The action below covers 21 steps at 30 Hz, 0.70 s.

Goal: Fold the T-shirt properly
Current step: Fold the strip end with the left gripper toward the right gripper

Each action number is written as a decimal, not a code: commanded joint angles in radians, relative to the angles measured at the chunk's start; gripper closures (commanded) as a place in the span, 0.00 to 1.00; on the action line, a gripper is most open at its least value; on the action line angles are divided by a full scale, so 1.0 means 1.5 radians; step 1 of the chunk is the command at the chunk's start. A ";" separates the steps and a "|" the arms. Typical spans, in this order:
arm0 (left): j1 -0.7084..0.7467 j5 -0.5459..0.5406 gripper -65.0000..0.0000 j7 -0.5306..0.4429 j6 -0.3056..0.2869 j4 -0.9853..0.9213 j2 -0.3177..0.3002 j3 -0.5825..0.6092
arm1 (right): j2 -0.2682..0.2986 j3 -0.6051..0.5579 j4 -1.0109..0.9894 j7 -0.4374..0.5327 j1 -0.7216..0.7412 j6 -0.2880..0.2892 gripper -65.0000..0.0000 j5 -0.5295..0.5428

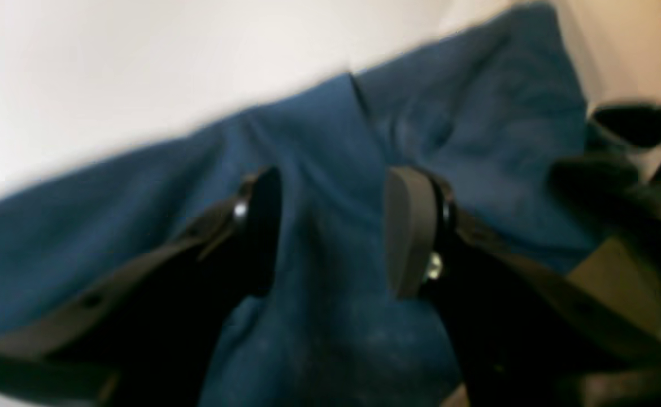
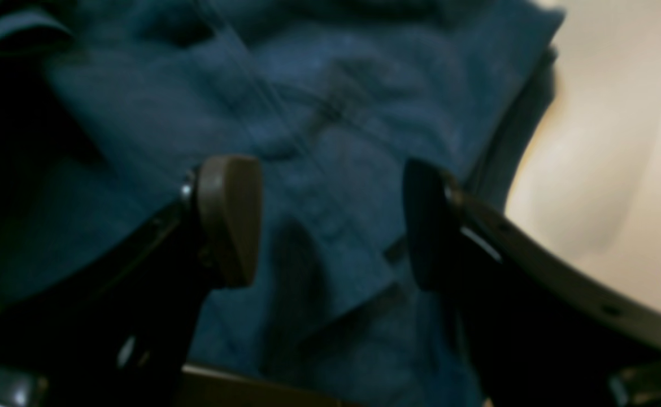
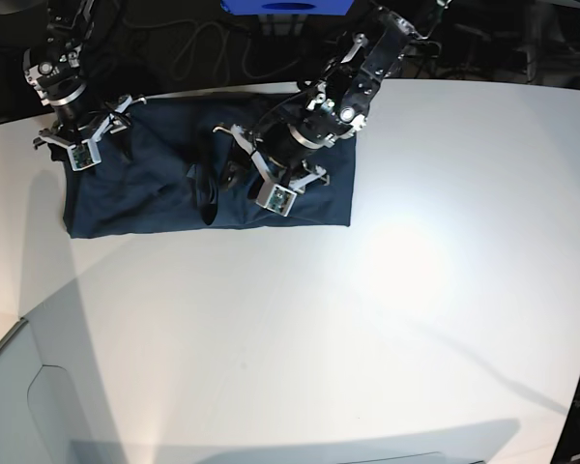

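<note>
Shirt (image 3: 155, 198) lies flat at the table's (image 3: 445, 290) far-left part, long axis left-right. Left gripper (image 3: 240, 172) hovers over shirt middle, jaws spread, nothing pinched. Right gripper (image 3: 89, 135) sits at shirt's left end, jaws likewise spread, empty.

Both wrist views are blurred. The T-shirt (image 1: 330, 226) is cut off at the lower and left edges of the left wrist view. In the base view, its middle is hidden behind the left arm (image 3: 314, 121). Label print cannot be made out.
</note>
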 commanded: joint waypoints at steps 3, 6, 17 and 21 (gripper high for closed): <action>-0.049 -0.004 0.57 -0.019 -0.004 -0.043 0.045 0.002 | 0.004 0.004 0.020 0.014 0.002 0.007 0.42 0.010; -0.081 -0.003 0.57 -0.019 -0.004 -0.108 0.080 0.002 | 0.003 0.004 0.029 0.014 -0.002 0.007 0.42 0.010; -0.137 -0.002 0.57 -0.019 -0.004 -0.189 0.144 0.002 | 0.006 0.006 0.079 0.014 -0.010 0.007 0.40 0.010; -0.141 -0.002 0.57 -0.020 -0.004 -0.202 0.144 -0.002 | 0.003 0.038 0.083 0.012 0.010 0.007 0.26 0.010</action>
